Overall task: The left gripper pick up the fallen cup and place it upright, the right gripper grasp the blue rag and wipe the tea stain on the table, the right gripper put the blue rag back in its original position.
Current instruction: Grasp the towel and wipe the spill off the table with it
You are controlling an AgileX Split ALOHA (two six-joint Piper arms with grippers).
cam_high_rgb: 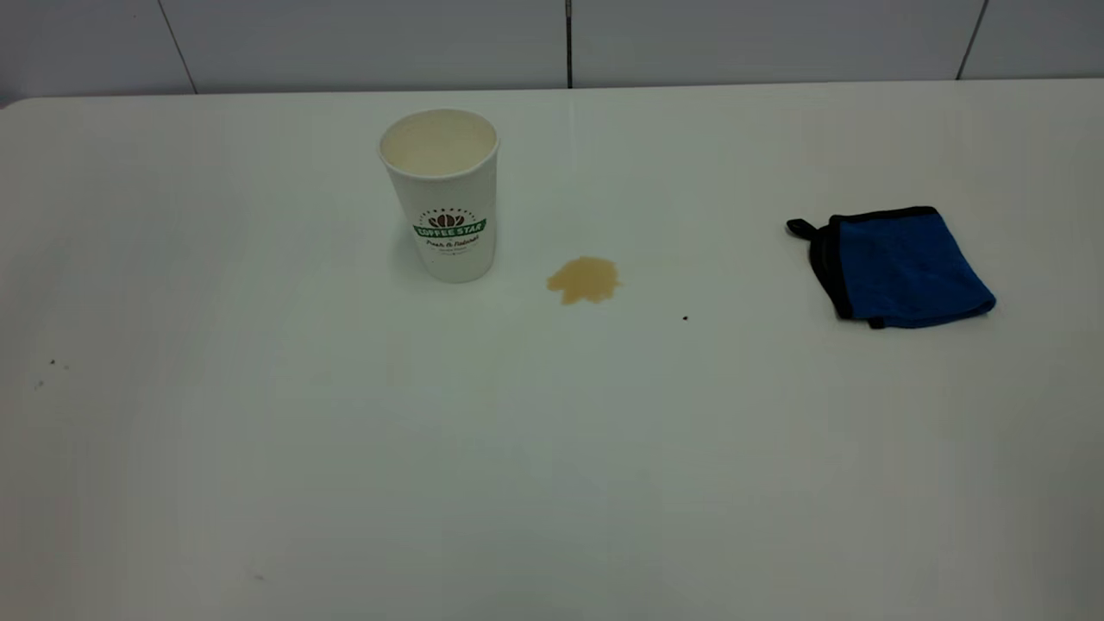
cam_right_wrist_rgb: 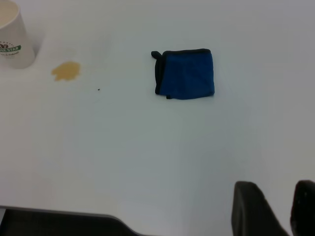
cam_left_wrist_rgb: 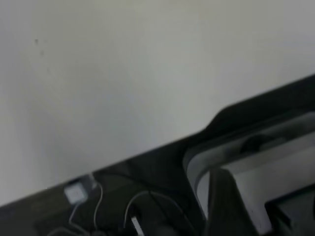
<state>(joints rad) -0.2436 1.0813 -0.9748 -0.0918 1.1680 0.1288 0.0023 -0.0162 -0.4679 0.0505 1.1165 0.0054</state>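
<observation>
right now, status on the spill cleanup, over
Cup upright. Tea stain unwiped, blue rag lying untouched. Right gripper back near table edge, fingers open. Left gripper barely seen. Nothing in the way.

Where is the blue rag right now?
In the exterior view the blue rag lies flat at the table's right side, apart from the tea stain, untouched.

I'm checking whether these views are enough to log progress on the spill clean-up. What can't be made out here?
- Left claw: only a dark finger shows, cut off by the frame's edge in the left wrist view.
- Right claw: only two dark finger tips show, cut off by the frame's edge in the right wrist view.
- Cup: small print under the logo too small to read.
- Blue rag: underside hidden.
- Tea stain: wet or dry, cannot tell.
</observation>
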